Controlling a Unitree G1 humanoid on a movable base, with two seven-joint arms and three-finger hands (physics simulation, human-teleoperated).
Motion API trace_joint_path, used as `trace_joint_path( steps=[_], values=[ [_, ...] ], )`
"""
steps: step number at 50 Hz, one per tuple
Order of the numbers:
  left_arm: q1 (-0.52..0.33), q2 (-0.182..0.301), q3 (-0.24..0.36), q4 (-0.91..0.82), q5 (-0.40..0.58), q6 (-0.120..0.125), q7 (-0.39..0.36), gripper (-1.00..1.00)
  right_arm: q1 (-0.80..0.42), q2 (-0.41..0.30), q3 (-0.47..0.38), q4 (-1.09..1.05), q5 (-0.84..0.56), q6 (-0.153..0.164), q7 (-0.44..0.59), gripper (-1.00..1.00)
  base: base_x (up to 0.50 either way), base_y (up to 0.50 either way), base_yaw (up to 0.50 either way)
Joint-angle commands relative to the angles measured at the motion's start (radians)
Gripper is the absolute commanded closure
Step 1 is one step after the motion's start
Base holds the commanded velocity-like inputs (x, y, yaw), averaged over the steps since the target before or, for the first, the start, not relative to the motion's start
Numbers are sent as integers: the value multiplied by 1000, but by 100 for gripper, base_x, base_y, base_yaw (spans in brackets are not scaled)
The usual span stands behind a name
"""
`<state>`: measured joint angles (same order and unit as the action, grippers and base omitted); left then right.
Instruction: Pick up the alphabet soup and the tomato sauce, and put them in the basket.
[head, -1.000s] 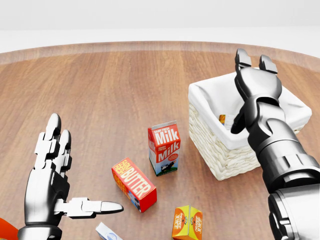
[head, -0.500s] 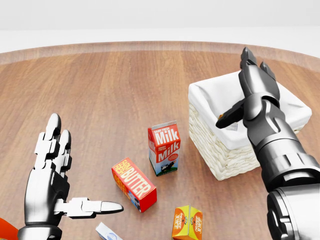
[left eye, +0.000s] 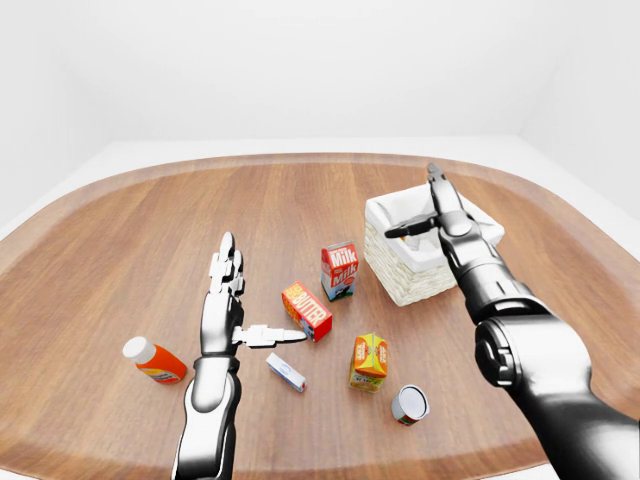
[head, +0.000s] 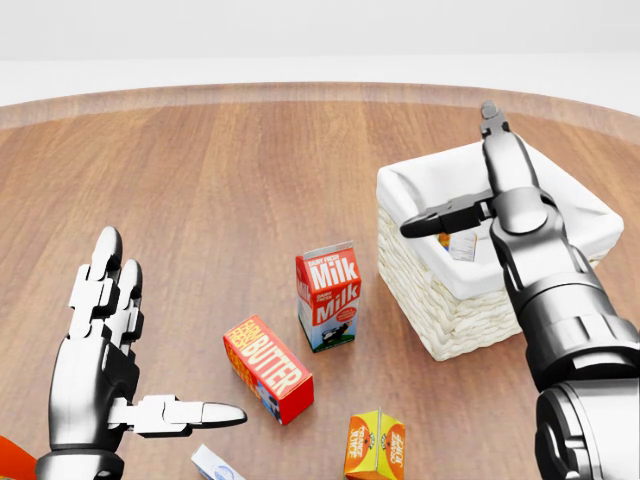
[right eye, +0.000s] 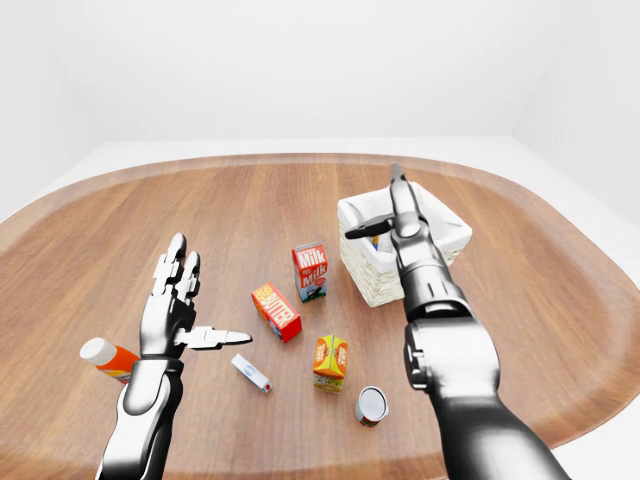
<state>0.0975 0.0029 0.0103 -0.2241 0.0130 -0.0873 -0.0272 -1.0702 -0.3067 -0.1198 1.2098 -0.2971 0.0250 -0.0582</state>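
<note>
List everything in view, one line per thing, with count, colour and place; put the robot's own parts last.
table: one, brown wood, fills the views
basket: one, pale wicker with white lining, head view right
item in basket: one, white and orange, partly hidden
milk carton: one, red and white, upright, left of basket
butter box: one, red-orange, lying below-left of milk
juice carton: one, orange and yellow, below milk
can: one, grey end showing, on its side
small box: one, white and blue, lying flat
bottle: one, orange with white cap, lying far left
left hand: open, empty, above table
right hand: open, over basket
</note>
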Motion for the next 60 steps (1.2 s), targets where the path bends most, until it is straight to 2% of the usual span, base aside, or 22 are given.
trace_joint_path(
  steps=[1, 12, 25, 38, 39, 44, 50, 60],
  values=[
    [1, 0, 1, -6, -4, 0, -1, -100, 18, 14, 3, -68, 132, -53, 43, -100, 0, 0, 0],
    [-3, 0, 1, 5, -2, 0, 0, -100, 72, 23, 2, -139, 176, -100, 66, -100, 0, 0, 0],
    [-5, 1, 2, 9, -2, 0, -3, -100, 138, 49, 10, -231, 192, -112, 77, -100, 0, 0, 0],
    [1, 1, 0, 1, -2, 0, -5, -100, 299, 68, 3, -474, 249, -112, 116, -100, 0, 0, 0],
    [1, 1, 0, 1, -2, 0, -6, -100, 316, 70, 3, -508, 252, -103, 120, -100, 0, 0, 0],
    [4, 0, 0, -4, -1, 0, -6, -100, 427, 95, 12, -765, 245, -16, 136, -100, 0, 0, 0],
    [3, 1, 1, 6, -2, 0, -7, -100, 536, 132, 21, -1006, 233, 55, 157, -100, 0, 0, 0],
    [3, 1, 0, -7, 0, 0, -6, -100, 661, 178, 39, -1204, 206, 62, 183, -100, 0, 0, 0]
  ],
)
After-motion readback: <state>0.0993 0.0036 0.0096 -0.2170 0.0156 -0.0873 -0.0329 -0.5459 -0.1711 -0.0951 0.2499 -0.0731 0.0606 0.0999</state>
